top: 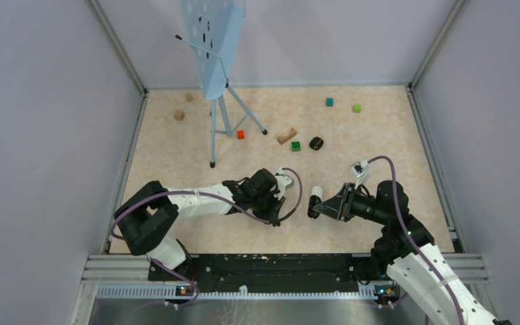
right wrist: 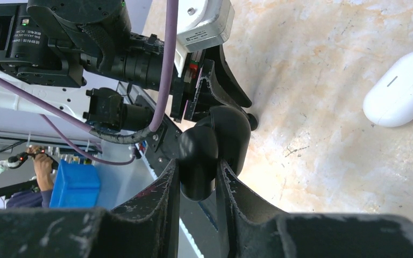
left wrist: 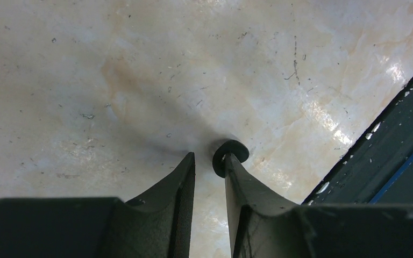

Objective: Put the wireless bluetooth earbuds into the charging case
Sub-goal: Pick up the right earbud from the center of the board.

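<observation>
Because the black earbud [left wrist: 234,146] is sitting only at the very tip of one finger of the left pincer [left wrist: 208,158], it is probably in danger of slipping off and rolling across the smooth desk [top: 176,156] before reaching any case. The jaws are standing narrowly parted, and I cannot tell whether they are truly pinching the bud. The right pincer [right wrist: 197,164] is clamping a glossy black charging case [right wrist: 223,134], seemingly hinged open, by one end, so a push from the bud may be enough to twist it in that grip. The left arm is lying stretched from the near left corner toward the middle of the near edge, with its wrist pitching down and its fingertips at the surface. The right arm is sitting folded in from the near right corner, facing it closely. A closed white charging case [right wrist: 403,88] is lying just beside them.
</observation>
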`<state>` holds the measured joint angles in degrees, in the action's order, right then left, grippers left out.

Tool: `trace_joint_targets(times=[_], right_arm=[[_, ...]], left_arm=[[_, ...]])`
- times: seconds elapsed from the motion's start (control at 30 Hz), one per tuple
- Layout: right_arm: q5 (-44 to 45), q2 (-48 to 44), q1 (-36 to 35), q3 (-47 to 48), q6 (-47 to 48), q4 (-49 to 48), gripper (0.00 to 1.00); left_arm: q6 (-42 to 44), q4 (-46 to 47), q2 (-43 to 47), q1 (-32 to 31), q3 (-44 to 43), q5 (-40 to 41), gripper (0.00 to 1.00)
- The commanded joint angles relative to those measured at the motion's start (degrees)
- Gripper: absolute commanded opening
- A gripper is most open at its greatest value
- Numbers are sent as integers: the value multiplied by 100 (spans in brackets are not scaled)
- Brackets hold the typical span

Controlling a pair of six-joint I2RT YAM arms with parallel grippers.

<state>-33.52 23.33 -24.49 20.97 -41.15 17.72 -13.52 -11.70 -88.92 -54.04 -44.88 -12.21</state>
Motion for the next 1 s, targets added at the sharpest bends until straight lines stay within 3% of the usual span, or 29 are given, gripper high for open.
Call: trace_joint_targets(times=[0.0, 0.6, 0.8, 0.97], right_arm=[[38, -22, 54, 11, -35, -114, 0], [82, -13, 44, 6, -40, -124, 0], [100, -3, 53, 7, -34, -134, 0], [69, -11, 51, 5, -4, -96, 0]], left_arm=[[62, 172, 121, -27, 78, -319, 32], [95, 69, -61, -67, -141, -1003, 11], [73, -60, 42, -71, -176, -891, 0], [-186, 120, 635, -30, -70, -400, 0]])
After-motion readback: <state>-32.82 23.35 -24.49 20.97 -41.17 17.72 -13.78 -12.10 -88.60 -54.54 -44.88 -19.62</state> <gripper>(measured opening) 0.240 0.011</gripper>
